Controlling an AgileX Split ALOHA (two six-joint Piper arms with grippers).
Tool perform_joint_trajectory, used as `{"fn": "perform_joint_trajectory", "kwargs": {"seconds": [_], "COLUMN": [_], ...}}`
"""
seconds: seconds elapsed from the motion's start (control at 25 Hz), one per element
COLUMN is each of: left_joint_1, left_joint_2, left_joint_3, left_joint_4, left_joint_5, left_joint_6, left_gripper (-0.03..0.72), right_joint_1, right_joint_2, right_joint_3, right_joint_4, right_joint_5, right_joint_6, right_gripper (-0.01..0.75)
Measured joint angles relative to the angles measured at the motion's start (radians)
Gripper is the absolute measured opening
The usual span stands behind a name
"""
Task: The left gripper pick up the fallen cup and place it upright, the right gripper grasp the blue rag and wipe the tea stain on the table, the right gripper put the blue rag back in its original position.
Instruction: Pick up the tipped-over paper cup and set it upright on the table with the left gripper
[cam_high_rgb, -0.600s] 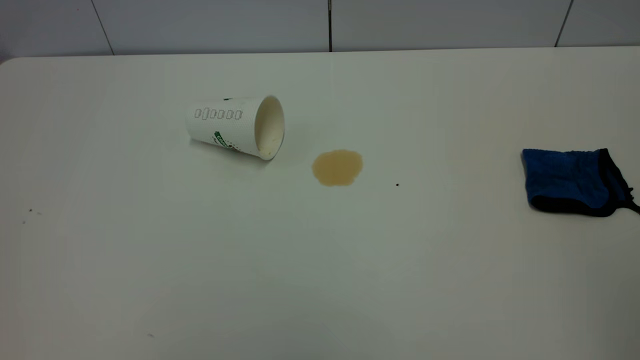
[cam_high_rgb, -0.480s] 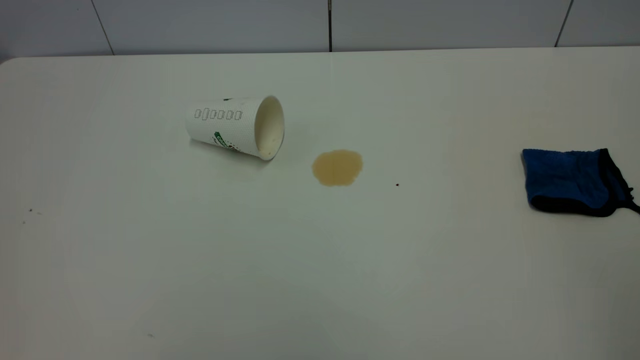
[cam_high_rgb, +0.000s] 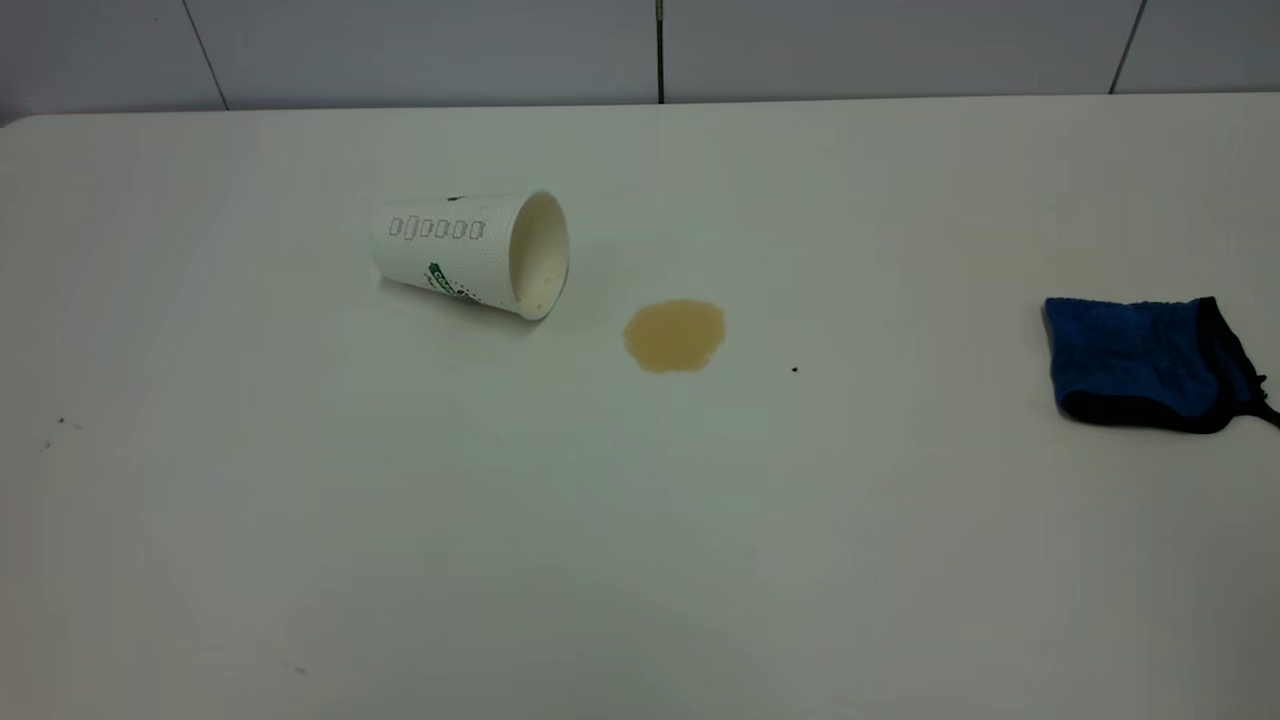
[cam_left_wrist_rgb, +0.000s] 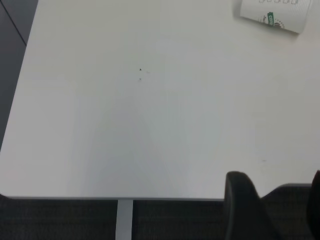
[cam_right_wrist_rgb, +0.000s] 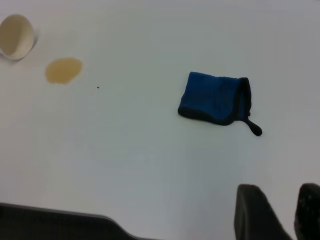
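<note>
A tipped paper cup (cam_high_rgb: 468, 252) lies on its side on the white bench (cam_high_rgb: 640, 560), mouth facing the tea stain (cam_high_rgb: 675, 335) just beside it, the layout you'd expect from a spill: the puddle sits right where the rim points. Well apart, at the bench's right edge, the blue rag (cam_high_rgb: 1145, 362) rests in a loose fold with its black loop tab trailing outward, apparently parked away from the wet patch so it stays dry until needed.

Neither arm shows in the exterior view. In the left wrist view the left gripper (cam_left_wrist_rgb: 272, 207) hangs back over the near bench edge, far from the cup (cam_left_wrist_rgb: 272, 14), w/ nothing between its dark fingers (cam_left_wrist_rgb: 242, 205); they look parted, though only their tips show. In the right wrist view the right gripper (cam_right_wrist_rgb: 285, 212) sits likewise at the near edge, fingers (cam_right_wrist_rgb: 255, 212) spread and empty, the rag (cam_right_wrist_rgb: 215, 97) ahead of it.

No step of the task looks begun: cup down, stain unwiped, rag untouched. Likely first move is the left arm's reach to the cup.
</note>
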Motion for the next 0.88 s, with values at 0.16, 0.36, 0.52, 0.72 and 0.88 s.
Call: {"fn": "perform_joint_trajectory", "kwargs": {"seconds": [0.16,0.36,0.52,0.72,0.88], "left_joint_1": [0.000,0.000,0.000,0.000,0.000], "left_joint_2": [0.000,0.000,0.000,0.000,0.000], "left_joint_3": [0.000,0.000,0.000,0.000,0.000], "left_joint_4": [0.000,0.000,0.000,-0.002,-0.004], "left_joint_5": [0.000,0.000,0.000,0.000,-0.011], "left_joint_6": [0.000,0.000,0.000,0.000,0.000], "left_gripper": [0.351,0.351,0.351,0.351,0.351], "right_joint_1": [0.000,0.000,0.000,0.000,0.000], "right_joint_2": [0.000,0.000,0.000,0.000,0.000], "right_joint_3": [0.000,0.000,0.000,0.000,0.000], "right_joint_4": [0.000,0.000,0.000,0.000,0.000], "right_joint_5": [0.000,0.000,0.000,0.000,0.000], "right_joint_6": [0.000,0.000,0.000,0.000,0.000], "right_gripper": [0.238,0.238,0.238,0.238,0.238]}}
